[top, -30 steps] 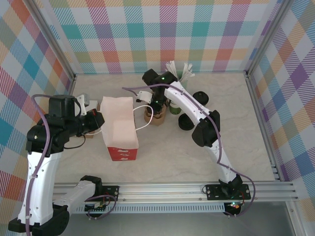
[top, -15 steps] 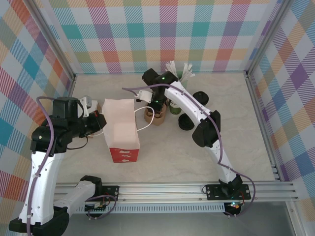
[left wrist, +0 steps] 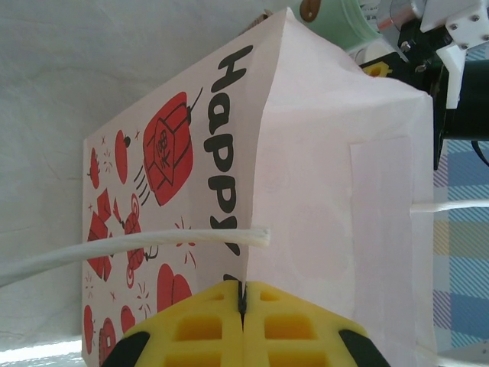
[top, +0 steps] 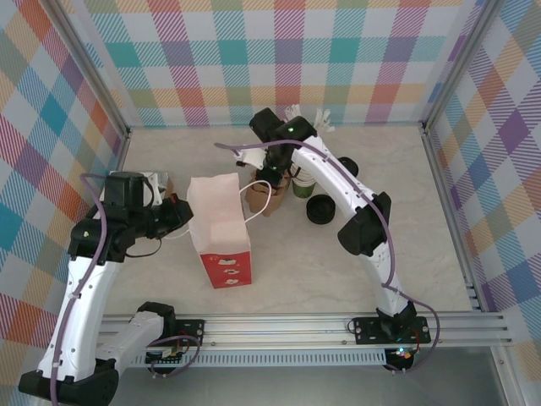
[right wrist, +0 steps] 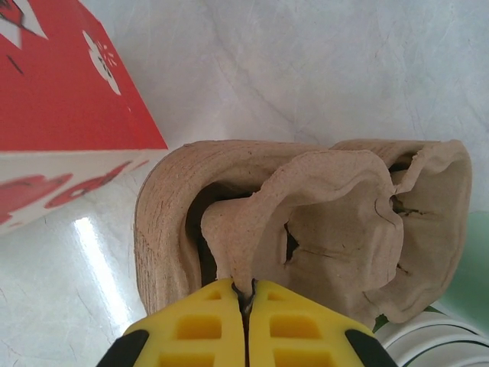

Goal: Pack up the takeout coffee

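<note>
A white paper bag (top: 221, 227) with red prints and rope handles stands at mid-table. My left gripper (top: 179, 215) is shut on its left edge, and the yellow fingertips (left wrist: 221, 321) pinch the paper fold (left wrist: 242, 284). My right gripper (top: 272, 179) is shut on the rim of a brown pulp cup carrier (right wrist: 328, 214), which sits just right of the bag (right wrist: 69, 99). A dark green cup (top: 302, 187) stands beside the carrier, half hidden by the arm. The lidded takeout coffee cannot be made out for sure.
Two round black discs (top: 319, 209) (top: 345, 167) lie right of the carrier; I cannot tell whether they are loose lids or lidded cups. A pale green pot of white stirrers (top: 308, 118) stands at the back. Checked walls close in the table.
The left gripper has pulled the bag rightward and toward the near edge, and the bag has turned. The right arm has risen slightly, still on the carrier.
</note>
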Controlling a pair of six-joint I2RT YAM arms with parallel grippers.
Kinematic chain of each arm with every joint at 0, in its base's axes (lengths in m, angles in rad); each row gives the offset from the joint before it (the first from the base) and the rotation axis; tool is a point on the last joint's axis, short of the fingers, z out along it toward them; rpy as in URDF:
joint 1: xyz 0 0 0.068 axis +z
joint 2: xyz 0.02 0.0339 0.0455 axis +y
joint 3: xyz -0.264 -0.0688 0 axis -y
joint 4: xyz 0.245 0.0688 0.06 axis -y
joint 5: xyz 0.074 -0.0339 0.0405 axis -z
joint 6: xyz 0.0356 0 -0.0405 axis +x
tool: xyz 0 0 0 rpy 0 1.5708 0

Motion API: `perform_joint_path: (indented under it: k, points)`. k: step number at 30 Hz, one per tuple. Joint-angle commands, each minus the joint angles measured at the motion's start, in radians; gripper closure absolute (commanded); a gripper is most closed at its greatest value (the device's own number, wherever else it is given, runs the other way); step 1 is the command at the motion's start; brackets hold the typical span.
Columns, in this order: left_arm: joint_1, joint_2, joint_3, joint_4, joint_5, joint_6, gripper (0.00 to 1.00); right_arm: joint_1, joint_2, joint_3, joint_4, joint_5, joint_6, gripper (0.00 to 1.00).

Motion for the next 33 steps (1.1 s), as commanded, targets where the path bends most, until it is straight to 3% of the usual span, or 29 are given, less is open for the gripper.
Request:
perform_joint_path:
  k: [1, 18, 33]
  points:
    - [0.003, -0.008, -0.033, 0.077, 0.081, -0.044, 1.0, -0.003, -0.019, -0.02, -0.016, -0.027, -0.002, 1.0]
    - [0.123, 0.039, -0.041, 0.065, 0.13, 0.052, 1.0, -0.004, -0.228, -0.417, 0.172, -0.059, -0.042, 0.98]
    - [0.32, 0.264, 0.109, 0.078, 0.27, 0.249, 1.0, -0.018, -0.278, -0.512, 0.203, -0.071, -0.045, 0.97]
